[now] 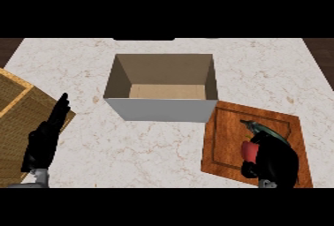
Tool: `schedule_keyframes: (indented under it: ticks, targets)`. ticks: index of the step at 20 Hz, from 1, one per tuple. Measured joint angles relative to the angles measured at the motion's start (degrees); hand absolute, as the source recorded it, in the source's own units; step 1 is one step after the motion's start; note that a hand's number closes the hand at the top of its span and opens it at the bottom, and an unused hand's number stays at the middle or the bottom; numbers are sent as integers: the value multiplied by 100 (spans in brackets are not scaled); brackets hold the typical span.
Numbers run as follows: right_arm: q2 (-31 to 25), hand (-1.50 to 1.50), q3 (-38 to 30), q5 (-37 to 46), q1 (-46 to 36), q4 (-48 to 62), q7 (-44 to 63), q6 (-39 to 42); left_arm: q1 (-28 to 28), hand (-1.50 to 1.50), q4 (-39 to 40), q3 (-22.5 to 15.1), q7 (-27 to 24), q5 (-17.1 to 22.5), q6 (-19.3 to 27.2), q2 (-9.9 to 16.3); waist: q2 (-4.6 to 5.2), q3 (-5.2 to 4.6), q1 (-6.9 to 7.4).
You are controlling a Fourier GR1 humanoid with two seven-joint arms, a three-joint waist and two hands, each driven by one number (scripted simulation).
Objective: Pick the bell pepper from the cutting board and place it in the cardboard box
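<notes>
A red bell pepper [248,151] with a dark green stem [261,128] lies on the wooden cutting board [225,132] at the right. My right hand [277,161] is curled round the pepper from its right side and hides most of it. The open cardboard box [163,88] stands behind the board, at the counter's middle, its inside bare. At the left, my left hand [47,137] rests open with its fingers pointing away from me.
A woven wooden crate or tray [16,106] lies at the left edge, partly under my left hand. The pale marble counter [150,145] spreads between the box and my arms. Dark floor shows at both far corners.
</notes>
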Motion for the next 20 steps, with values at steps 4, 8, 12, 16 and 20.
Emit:
schedule_keyframes:
  ticks: [4,8,12,16,20]
  targets:
    - [-626,150,116,-388,-673,315,-1193,409,-54,0,27,-80,-65,-6,-98,-9,79,25,228]
    - [-1216,150,463,-831,-1276,495,-2651,801,-195,0,-11,-223,-116,-33,-179,-48,196,51,594]
    - [-1866,150,383,-1406,-1948,750,-4182,1020,-308,0,19,-310,-121,-82,-171,-114,242,63,670]
    - [-2490,150,-71,-1996,-2730,1325,-5660,1043,-383,0,67,-317,-77,-113,-142,-143,240,65,636]
    - [-2905,150,-600,-2691,-3493,2160,-7052,1148,-403,0,167,-376,-99,-183,-71,-241,224,59,564]
